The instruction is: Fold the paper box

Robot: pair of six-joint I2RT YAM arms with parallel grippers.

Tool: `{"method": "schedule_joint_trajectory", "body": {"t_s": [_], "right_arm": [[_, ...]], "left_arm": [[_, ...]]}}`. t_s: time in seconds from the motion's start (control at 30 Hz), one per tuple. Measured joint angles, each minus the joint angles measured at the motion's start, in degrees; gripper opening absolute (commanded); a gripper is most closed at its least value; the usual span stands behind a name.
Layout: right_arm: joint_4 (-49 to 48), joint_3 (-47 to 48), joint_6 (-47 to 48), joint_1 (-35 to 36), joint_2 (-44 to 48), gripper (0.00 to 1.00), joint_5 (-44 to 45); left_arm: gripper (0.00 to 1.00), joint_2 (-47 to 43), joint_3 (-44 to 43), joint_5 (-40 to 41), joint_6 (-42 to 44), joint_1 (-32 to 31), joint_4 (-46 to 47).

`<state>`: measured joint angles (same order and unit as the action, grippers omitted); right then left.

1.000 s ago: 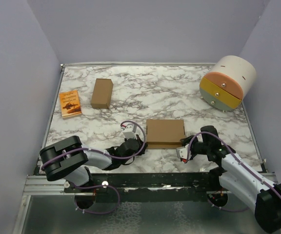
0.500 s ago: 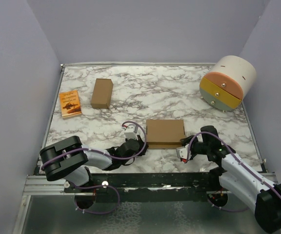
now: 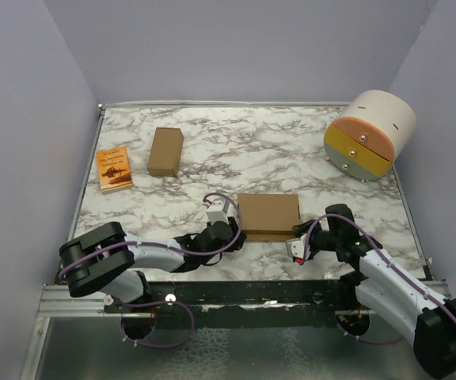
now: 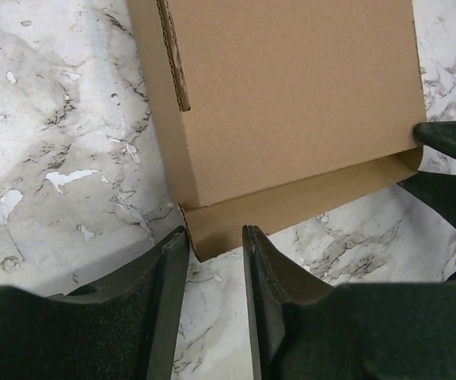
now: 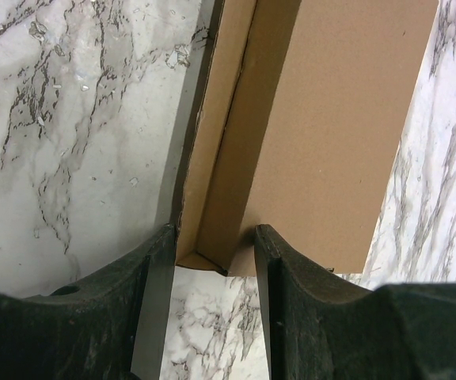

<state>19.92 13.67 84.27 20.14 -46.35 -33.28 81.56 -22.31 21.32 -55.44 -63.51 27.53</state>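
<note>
Brown cardboard is seen as a shallow, wide paper box (image 3: 269,214), closed and lying flat on the marble counter (image 3: 291,158) between the two hands. The left hand (image 3: 234,232) is laid low against the box's corner nearest to it. In the left wrist view this hand (image 4: 214,237) is held narrow: its fingers (image 4: 161,285) stand slightly apart, and the corner of the box (image 4: 291,95) lies in the gap between their tips. A small notch is cut into the box's side wall just ahead of that hand.

The right hand (image 3: 298,234) is set at the opposite near corner. In the right wrist view it (image 5: 210,237) is closed on the box (image 5: 347,119): the end wall and the lid's edge fill the space from one finger (image 5: 153,277) to the other.

Well beyond the left hand, a narrower brown box (image 3: 165,151) is stood on the counter, with an orange booklet (image 3: 114,169) just beside it. Far beyond the right hand, a round chest of drawers (image 3: 369,133) is tipped against the wall.
</note>
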Motion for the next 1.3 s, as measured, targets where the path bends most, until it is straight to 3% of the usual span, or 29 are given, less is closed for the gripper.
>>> {"method": "schedule_joint_trajectory", "body": {"t_s": [0.3, 0.63, 1.3], "right_arm": [[0.0, 0.0, 0.0, 0.0, 0.0, 0.43, 0.0], [0.1, 0.0, 0.0, 0.0, 0.0, 0.43, 0.0], [0.1, 0.0, 0.0, 0.0, 0.0, 0.43, 0.0]], "left_arm": [[0.38, 0.3, -7.0, 0.7, -3.5, 0.0, -14.3], [0.33, 3.1, -13.4, 2.2, -5.6, 0.0, -25.7], [0.26, 6.0, -18.4, 4.3, -5.3, -1.9, -32.9]]}}
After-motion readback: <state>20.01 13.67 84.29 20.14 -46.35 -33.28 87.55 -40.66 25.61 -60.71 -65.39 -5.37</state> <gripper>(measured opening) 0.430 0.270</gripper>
